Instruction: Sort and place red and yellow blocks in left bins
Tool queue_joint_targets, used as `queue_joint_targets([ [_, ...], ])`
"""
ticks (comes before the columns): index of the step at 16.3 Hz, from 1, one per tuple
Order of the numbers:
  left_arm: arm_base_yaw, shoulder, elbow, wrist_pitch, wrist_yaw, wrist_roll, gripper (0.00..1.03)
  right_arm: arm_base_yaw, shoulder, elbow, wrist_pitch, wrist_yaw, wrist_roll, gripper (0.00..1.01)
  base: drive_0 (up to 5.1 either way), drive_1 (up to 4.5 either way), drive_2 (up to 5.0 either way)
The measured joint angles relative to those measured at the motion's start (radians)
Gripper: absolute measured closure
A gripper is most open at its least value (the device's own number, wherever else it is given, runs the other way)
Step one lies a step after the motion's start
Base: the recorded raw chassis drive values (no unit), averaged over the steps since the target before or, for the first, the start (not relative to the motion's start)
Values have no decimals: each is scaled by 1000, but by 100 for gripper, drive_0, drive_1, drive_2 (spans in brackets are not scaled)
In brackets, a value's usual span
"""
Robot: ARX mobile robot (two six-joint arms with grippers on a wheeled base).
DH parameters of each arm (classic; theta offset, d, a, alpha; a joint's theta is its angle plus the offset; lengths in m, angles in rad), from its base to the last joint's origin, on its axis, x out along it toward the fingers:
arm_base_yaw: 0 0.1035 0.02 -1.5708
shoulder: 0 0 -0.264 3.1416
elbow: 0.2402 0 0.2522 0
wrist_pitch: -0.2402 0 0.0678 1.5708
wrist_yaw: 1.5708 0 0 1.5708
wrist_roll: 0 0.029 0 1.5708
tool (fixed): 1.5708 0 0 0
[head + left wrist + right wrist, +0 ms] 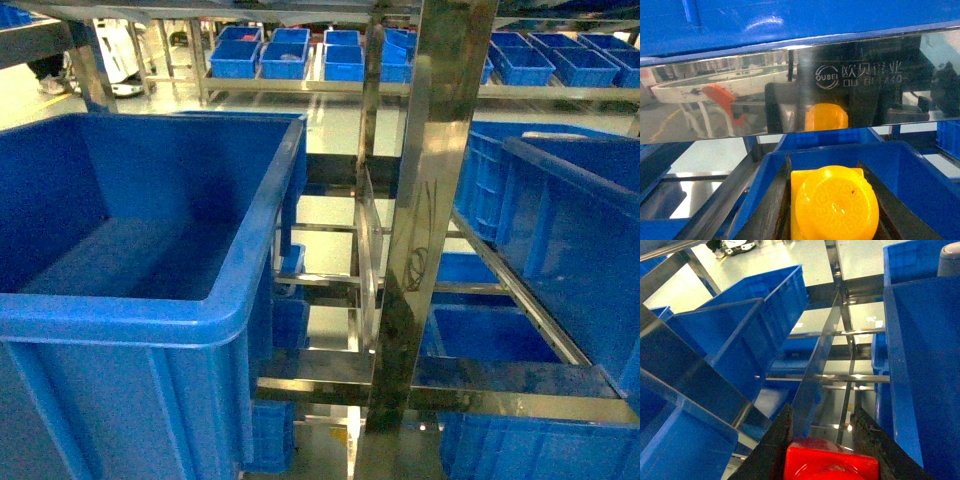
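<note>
The orange-yellow brick sits clamped in the left gripper, its black jaws pressed to both sides; a glossy round stud faces the camera, the long axis seemingly running away from the lens. It hangs before a polished steel shelf rail above a blue crate. The right gripper grips the red block. Steel racking and a large blue bin fill the room, over a pale floor.

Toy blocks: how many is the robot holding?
2. The yellow block sits between the left gripper fingers; the red block sits between the right gripper fingers. More may be hidden inside crates.
</note>
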Motion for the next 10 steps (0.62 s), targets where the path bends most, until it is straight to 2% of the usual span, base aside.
queue_joint_targets([
  [3,0,0,0,0,0,0,77,-61,78,64,-58,-24,-7,73,0,0,0],
  [7,0,0,0,1,0,0,77,-147,184,115,-143,-18,-72,73,0,0,0],
  [10,0,0,0,0,0,0,77,-171,249,122,-133,11,-129,73,0,0,0],
])
